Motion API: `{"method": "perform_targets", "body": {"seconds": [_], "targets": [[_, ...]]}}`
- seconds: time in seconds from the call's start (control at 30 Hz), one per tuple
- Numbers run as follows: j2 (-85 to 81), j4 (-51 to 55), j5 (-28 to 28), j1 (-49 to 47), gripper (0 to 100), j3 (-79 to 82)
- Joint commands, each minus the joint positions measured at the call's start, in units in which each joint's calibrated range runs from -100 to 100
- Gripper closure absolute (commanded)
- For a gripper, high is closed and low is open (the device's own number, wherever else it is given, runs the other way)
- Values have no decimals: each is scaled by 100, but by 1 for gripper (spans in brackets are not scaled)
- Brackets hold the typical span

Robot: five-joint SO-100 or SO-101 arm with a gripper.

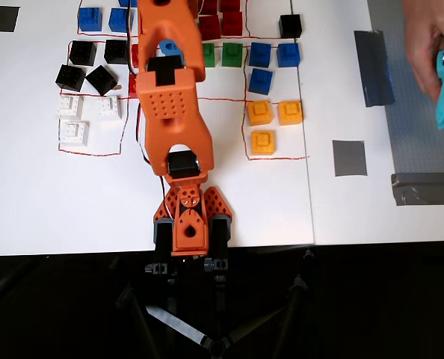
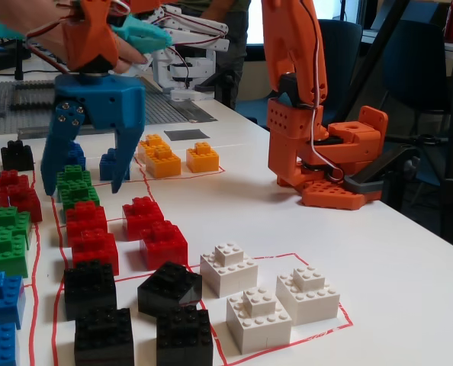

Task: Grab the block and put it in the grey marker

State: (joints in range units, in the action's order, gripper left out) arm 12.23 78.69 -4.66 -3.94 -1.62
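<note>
In the fixed view my blue gripper point(image 2: 85, 181) hangs open and empty, fingers pointing down, over a pair of green blocks point(image 2: 74, 183). The fingertips stand either side of them; I cannot tell whether they touch. More green blocks point(image 2: 5, 236) lie nearer the camera on the left. In the overhead view the orange arm point(image 1: 173, 97) hides the gripper; two green blocks point(image 1: 232, 54) show at its right edge. The grey marker point(image 1: 349, 157) is a flat square patch far right of the arm; it also shows in the fixed view point(image 2: 184, 135), behind the orange-yellow bricks.
Red point(image 2: 146, 229), black point(image 2: 169, 290), white point(image 2: 257, 297), blue point(image 1: 274, 60) and orange-yellow point(image 1: 270, 120) bricks fill red-outlined areas. A long grey tape strip point(image 1: 373, 67) lies above the marker. A hand point(image 1: 431, 37) holds a teal handle at top right. The arm's base point(image 1: 188, 224) sits at the front edge.
</note>
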Motion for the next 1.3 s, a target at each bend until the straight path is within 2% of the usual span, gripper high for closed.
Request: {"method": "perform_targets", "body": {"seconds": [0.0, 0.4, 1.27], "targets": [[-239, -32, 122, 252, 72, -578], [20, -195, 278, 452, 68, -533], [29, -456, 576, 394, 74, -406]]}}
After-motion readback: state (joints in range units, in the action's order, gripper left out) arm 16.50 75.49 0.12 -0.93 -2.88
